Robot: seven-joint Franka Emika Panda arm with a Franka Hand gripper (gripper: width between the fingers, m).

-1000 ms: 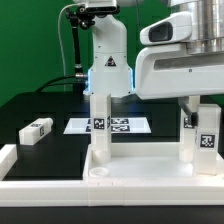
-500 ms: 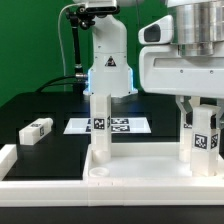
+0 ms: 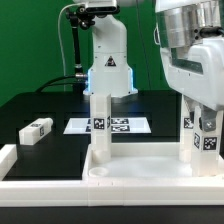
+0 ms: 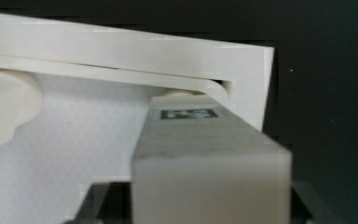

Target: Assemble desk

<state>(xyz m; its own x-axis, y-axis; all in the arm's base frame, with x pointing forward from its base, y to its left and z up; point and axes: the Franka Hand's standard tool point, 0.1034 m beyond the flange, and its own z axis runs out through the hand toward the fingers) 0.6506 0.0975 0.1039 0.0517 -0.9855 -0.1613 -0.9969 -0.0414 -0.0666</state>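
Three legs stand upright on the tabletop (image 3: 140, 172), which sits at the front of the black table (image 3: 50, 105), along the bottom of the exterior view. One standing leg (image 3: 100, 135) is at the corner on the exterior view's left, with nothing touching it. The gripped leg (image 3: 205, 150) is at the corner on the exterior view's right, with the claw (image 3: 203, 122) down over its upper part.

I read the claw as closed on that leg, at a partly open span with one finger on each side face. In the wrist view the fingers (image 4: 105, 205) sit against the leg with no gap I can make out. The leg looks vertical and its lower end meets the tabletop at the rim corner. I can't tell how deep it sits in the socket.

One loose leg (image 3: 37, 130) lies on its side on the table, well apart from the tabletop, toward the exterior view's left. The marker board (image 3: 125, 127) lies flat behind the tabletop, in front of the robot base (image 3: 108, 65). A low white rail (image 3: 8, 158) runs along the exterior view's left edge.
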